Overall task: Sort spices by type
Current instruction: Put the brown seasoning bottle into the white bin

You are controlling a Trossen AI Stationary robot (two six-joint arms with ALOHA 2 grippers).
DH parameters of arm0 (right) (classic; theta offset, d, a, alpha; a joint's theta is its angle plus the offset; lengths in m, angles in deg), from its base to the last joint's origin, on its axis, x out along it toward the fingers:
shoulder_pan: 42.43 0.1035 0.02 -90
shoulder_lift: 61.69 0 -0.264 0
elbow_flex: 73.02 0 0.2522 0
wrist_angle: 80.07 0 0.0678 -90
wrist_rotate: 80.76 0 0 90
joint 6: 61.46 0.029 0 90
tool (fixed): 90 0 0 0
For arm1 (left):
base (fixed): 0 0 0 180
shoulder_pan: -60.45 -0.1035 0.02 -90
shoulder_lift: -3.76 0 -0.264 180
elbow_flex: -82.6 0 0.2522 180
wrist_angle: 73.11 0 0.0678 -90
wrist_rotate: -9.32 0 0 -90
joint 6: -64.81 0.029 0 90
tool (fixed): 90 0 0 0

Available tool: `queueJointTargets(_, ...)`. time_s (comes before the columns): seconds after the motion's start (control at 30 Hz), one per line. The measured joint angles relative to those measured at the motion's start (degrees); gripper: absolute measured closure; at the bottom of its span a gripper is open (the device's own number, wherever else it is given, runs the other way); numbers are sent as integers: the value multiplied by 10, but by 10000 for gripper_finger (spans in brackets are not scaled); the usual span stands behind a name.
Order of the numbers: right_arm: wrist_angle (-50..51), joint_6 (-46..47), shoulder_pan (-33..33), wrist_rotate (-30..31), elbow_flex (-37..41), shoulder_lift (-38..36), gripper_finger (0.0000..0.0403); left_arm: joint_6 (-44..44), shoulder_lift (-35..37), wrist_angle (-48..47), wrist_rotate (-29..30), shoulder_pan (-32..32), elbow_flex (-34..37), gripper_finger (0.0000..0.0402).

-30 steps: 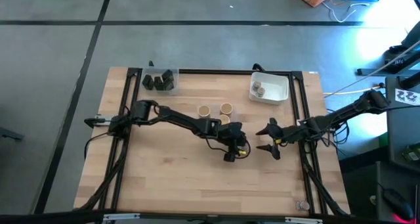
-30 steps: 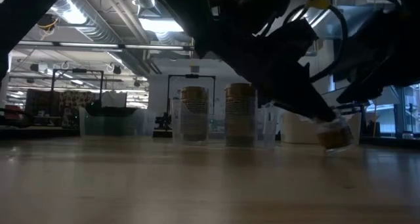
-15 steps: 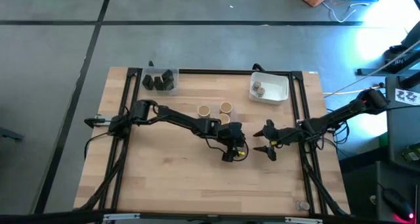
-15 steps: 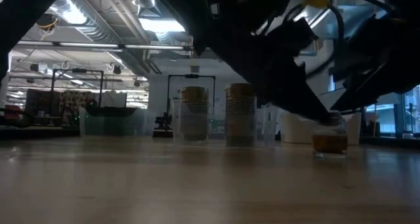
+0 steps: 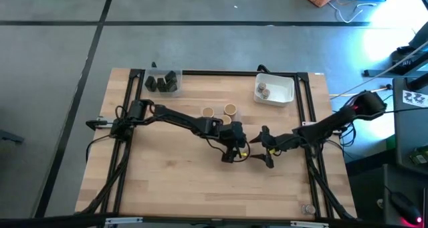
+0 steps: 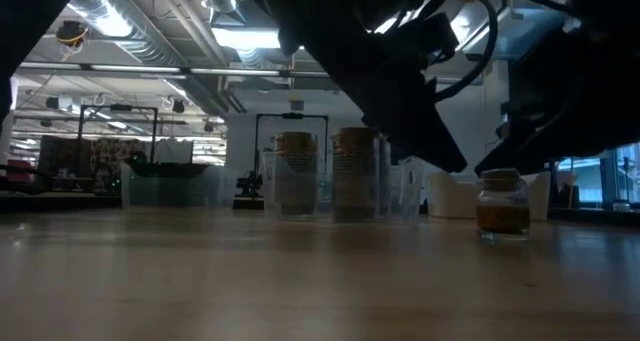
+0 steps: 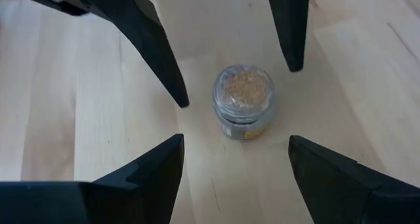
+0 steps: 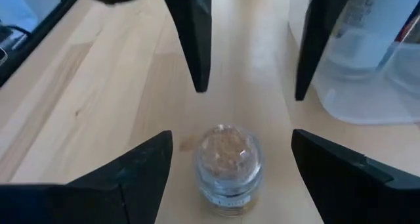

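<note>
Here, nearest on the light wooden table (image 5: 187, 181), I see a small clear glass jar of tan-gold spice (image 6: 502, 205) standing upright on the bare boards, and I take it as my landmark. My left tool (image 5: 235, 153) sits just to one side of the jar with its dark fingers (image 7: 154, 178) spread wide, touching nothing. My right tool (image 5: 265, 156) faces it from the opposite side, fingers (image 8: 141, 175) also spread wide, the jar standing free between the two pairs of tips.

Beyond the jar, towards the far edge, three tan round cylinders with pale tops (image 5: 219, 111) stand upright, well apart from it; from table height they appear inside a clear plastic tub (image 6: 400, 193).

Farther still, off to the right-arm side of the jar, a white rectangular tub (image 5: 281, 92) holds two tiny grey-brown round jars (image 5: 263, 91). At the far corner on the left-arm side, three dark grey-black blocky jars (image 5: 161, 83) sit together in a clear square container (image 5: 176, 87).
</note>
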Motion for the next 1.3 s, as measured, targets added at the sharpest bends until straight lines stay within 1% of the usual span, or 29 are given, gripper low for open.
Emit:
queueJointTargets(0.2, -81, -4, 0, 8, -1, 90, 93, 5, 0, 2, 0, 0, 4, 146)
queueJointTargets(0.33, -111, 4, 0, 25, -2, 132, 96, 12, -1, 9, 0, 0, 4, 146)
queueJointTargets(0.43, -126, 10, 0, 38, -2, 148, 117, 14, -1, 17, 0, 0, 4, 147)
queueJointTargets(0.5, -131, 10, 0, 40, -2, 153, 143, 13, -1, 16, 0, 0, 4, 147)
queueJointTargets(0.63, -128, 6, 0, 42, -2, 153, 208, 7, -1, 15, 0, 0, 4, 147)
queueJointTargets(0.67, -127, 2, 0, 43, -2, 153, 214, 7, -1, 15, 0, 0, 4, 147)
queueJointTargets(0.9, -123, 0, 0, 54, -3, 151, 214, 7, -1, 12, 0, 1, 4, 147)
queueJointTargets(1.03, -113, 0, 0, 55, -1, 135, 214, 7, -1, 8, 0, 4, 4, 147)
queueJointTargets(1.17, -101, 0, 0, 62, -2, 102, 214, 14, 0, 7, 2, 8, 4, 147)
queueJointTargets(1.3, -36, 0, 0, 90, -2, 52, 214, 18, 6, 6, 10, 9, 4, 147)
